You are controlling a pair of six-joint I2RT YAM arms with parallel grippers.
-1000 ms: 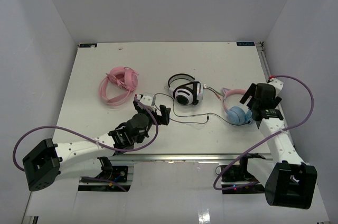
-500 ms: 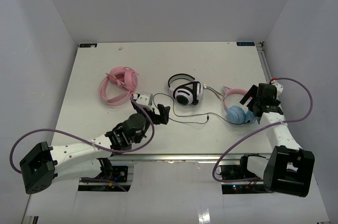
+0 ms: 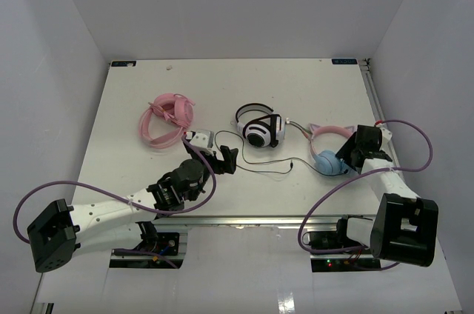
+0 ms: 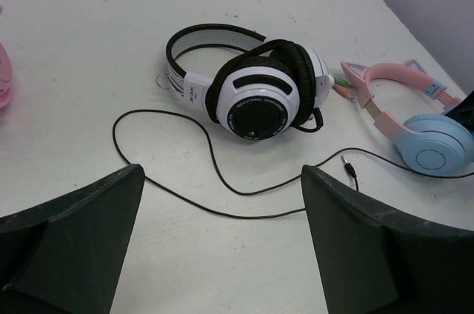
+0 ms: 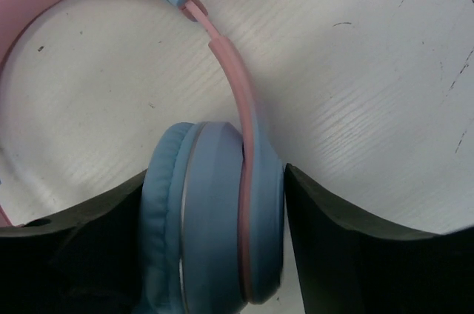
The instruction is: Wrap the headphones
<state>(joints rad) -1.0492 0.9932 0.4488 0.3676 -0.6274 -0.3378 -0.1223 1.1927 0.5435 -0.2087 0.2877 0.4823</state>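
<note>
The headphones [image 3: 331, 163], with light blue ear cups and a pink cat-ear headband, lie at the right of the table. They also show in the left wrist view [image 4: 433, 147]. My right gripper [image 3: 343, 158] sits around the stacked blue ear cups [image 5: 215, 218]; one finger presses the cushion and the other touches the outer cup. The thin dark cable [image 3: 266, 171] runs left across the table and ends in a plug [image 4: 348, 162]. My left gripper [image 3: 226, 160] is open and empty, hovering well above a stretch of the cable [image 4: 236, 216].
White-and-black headphones [image 3: 259, 130] lie in the middle of the table, just beyond the cable. All-pink headphones [image 3: 167, 118] lie at the left. The table's right edge rail [image 3: 374, 99] is close to the right arm.
My right gripper has come down and in from above the headphones and now has its fingers around the blue ear cups. The left arm has barely moved.
</note>
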